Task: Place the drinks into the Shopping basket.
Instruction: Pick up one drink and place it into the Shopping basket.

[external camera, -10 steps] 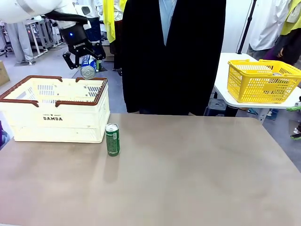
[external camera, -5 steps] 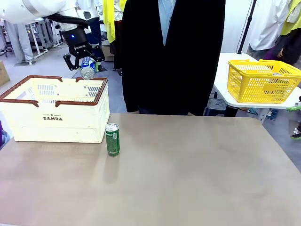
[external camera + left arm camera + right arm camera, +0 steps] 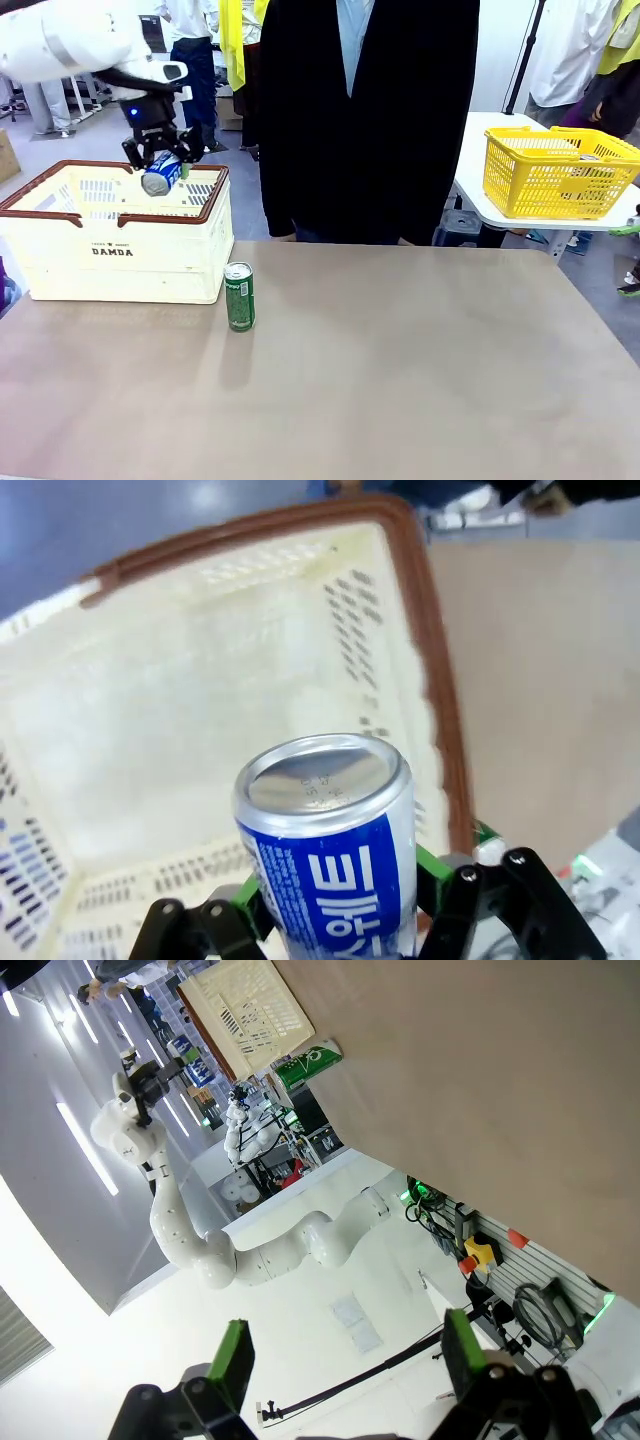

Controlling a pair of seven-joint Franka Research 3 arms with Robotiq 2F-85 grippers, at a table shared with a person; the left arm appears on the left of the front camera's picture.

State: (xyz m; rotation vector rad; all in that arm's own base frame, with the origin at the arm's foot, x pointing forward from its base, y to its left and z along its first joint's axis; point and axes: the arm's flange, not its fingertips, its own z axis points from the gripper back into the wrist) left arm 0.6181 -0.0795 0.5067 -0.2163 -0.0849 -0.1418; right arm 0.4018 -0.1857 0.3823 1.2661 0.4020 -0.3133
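Jaws of the left gripper (image 3: 160,163) are clamped on the blue can (image 3: 157,178), green pads against its sides. The can is tilted with its silver bottom facing down and out, in the upper left of the front frame. It hangs over the mouth of the basket (image 3: 60,265), toward the back right corner at about rim height, resting on nothing. In the left wrist view the can (image 3: 325,830) sits over the cream floor, with the brown rim (image 3: 430,660) running down the right of the frame, so it is well inside the opening. What shows of the floor is bare. Right gripper (image 3: 345,1360): jaws spread wide, pads far apart, nothing between them, held off from the work. The green can (image 3: 239,296) stands upright on the table (image 3: 400,380), left of centre, just beside the basket's front right corner and touched by nothing. A person in a dark coat (image 3: 370,120) stands at the far edge, top centre. By my reading, neither drink is in yet. The blue one needs only lowering and letting go. The green one has its whole pick and carry left. Under halfway.
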